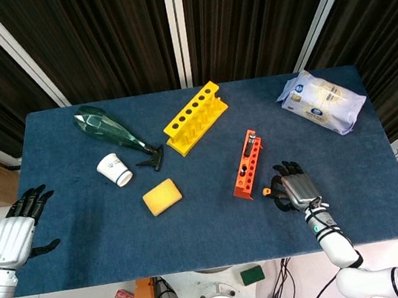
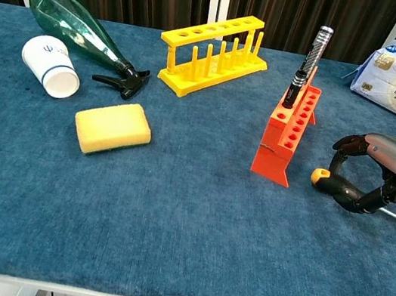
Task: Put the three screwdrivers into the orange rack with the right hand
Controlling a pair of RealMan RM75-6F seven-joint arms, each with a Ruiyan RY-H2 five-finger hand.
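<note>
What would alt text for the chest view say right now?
The right hand curls around a black-handled screwdriver lying on the blue table, just right of the orange rack, which already holds a dark screwdriver upright. To the left lie a yellow sponge, paper cup, green spray bottle and yellow rack.
</note>
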